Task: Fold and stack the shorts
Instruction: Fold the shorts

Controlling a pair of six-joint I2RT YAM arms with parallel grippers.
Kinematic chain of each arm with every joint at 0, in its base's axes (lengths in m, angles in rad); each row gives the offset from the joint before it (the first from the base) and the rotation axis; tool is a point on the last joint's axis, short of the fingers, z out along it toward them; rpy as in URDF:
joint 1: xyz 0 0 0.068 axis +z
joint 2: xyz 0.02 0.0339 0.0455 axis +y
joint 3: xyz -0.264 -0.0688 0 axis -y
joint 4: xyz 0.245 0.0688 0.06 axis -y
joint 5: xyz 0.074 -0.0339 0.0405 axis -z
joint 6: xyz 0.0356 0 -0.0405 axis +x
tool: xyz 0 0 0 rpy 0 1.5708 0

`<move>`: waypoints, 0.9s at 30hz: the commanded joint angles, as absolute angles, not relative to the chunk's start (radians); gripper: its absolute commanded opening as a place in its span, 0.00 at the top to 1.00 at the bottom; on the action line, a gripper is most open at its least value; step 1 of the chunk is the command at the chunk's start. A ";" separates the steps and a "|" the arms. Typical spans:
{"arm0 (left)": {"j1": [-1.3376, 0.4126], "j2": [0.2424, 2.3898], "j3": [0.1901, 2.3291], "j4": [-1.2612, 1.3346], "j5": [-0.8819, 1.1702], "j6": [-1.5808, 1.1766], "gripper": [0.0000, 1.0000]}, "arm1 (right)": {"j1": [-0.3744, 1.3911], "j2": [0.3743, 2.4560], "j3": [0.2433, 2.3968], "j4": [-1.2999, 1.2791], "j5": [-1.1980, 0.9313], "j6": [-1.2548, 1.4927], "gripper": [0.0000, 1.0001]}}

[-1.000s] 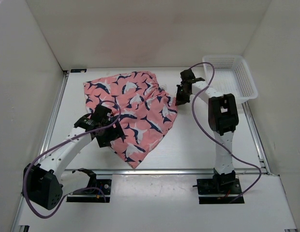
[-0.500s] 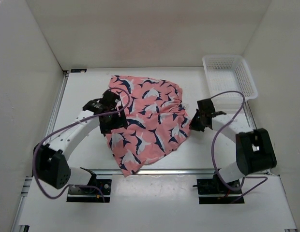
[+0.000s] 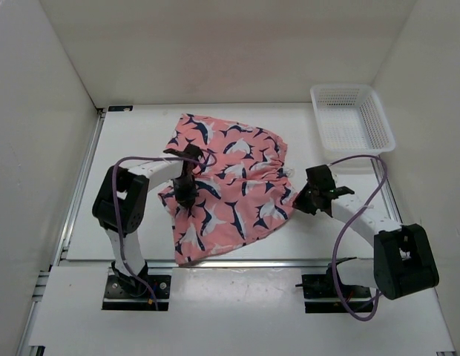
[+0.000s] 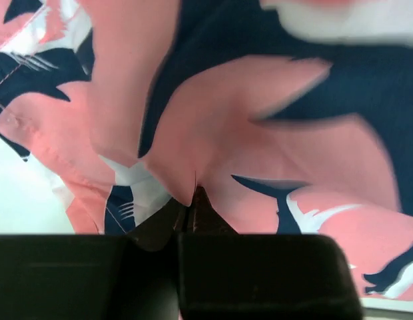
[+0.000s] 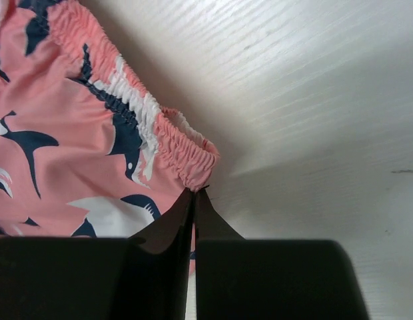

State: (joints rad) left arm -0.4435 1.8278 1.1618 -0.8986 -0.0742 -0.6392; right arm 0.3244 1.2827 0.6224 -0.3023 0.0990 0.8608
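Observation:
The coral-pink shorts [image 3: 230, 185] with navy-and-white sharks lie spread and rumpled on the white table, mid-view. My left gripper [image 3: 187, 194] sits on their left part; in the left wrist view it [image 4: 190, 200] is shut, pinching a small fold of the shorts [image 4: 260, 133]. My right gripper [image 3: 303, 199] is at the shorts' right edge. In the right wrist view it [image 5: 195, 193] is shut on the gathered elastic waistband of the shorts [image 5: 93, 133], at its corner.
A white mesh basket [image 3: 352, 119] stands at the back right corner. White walls enclose the table on three sides. Purple cables loop over both arms. A metal rail [image 3: 237, 261] runs along the table's near edge.
The right arm has dragged the shorts rightward and nearer. The left gripper moved from the shorts' left edge onto the cloth and shut on a fold. The right gripper stays shut on the waistband.

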 commanded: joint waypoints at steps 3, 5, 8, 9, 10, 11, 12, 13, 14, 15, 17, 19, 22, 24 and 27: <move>-0.417 1.965 1.385 -0.879 -0.091 -0.575 0.90 | 0.290 1.241 0.609 -0.315 0.143 0.876 1.00; -0.417 2.060 1.525 -0.928 -0.107 -0.557 0.90 | 0.290 1.252 0.609 -0.267 0.104 0.887 1.00; -0.417 2.132 1.725 -1.052 -0.201 -0.557 0.83 | 0.324 1.299 0.659 -0.279 0.135 0.914 1.00; -0.417 2.122 1.750 -1.061 -0.259 -0.557 0.80 | 0.324 1.310 0.669 -0.288 0.153 0.914 1.00; -0.417 2.097 1.762 -1.062 -0.287 -0.557 0.78 | 0.337 1.328 0.669 -0.288 0.170 0.914 1.00; -0.417 2.036 1.763 -1.062 -0.313 -0.567 0.70 | 0.337 1.328 0.669 -0.288 0.195 0.914 1.00; -0.408 2.005 1.763 -1.062 -0.330 -0.577 0.56 | 0.337 1.339 0.669 -0.288 0.195 0.914 1.00; -0.399 1.972 1.763 -1.072 -0.330 -0.577 0.37 | 0.337 1.348 0.669 -0.276 0.195 0.914 0.99; -0.376 1.898 1.717 -1.072 -0.313 -0.587 0.28 | 0.337 1.348 0.658 -0.267 0.195 0.914 0.96; -0.367 1.857 1.683 -1.072 -0.298 -0.597 0.13 | 0.337 1.348 0.647 -0.253 0.186 0.904 0.91; -0.357 1.762 1.588 -1.062 -0.258 -0.597 0.02 | 0.347 1.348 0.647 -0.244 0.163 0.904 0.53; -0.315 1.605 1.394 -1.031 -0.191 -0.629 0.00 | 0.347 1.339 0.647 -0.233 0.163 0.882 0.36; -0.253 1.409 1.130 -0.970 -0.054 -0.676 0.02 | 0.347 1.304 0.647 -0.258 0.175 0.855 0.23; -0.253 1.335 1.031 -0.969 -0.020 -0.727 0.02 | 0.347 1.278 0.647 -0.287 0.186 0.841 0.22; -0.253 1.240 0.873 -0.960 0.060 -0.842 0.02 | 0.336 1.232 0.629 -0.298 0.195 0.819 0.17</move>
State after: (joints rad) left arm -0.2440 1.2697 0.9638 -0.9810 -0.0731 -0.7265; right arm 0.3408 1.2934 0.6331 -0.2810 0.1631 0.8585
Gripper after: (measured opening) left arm 0.983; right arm 0.825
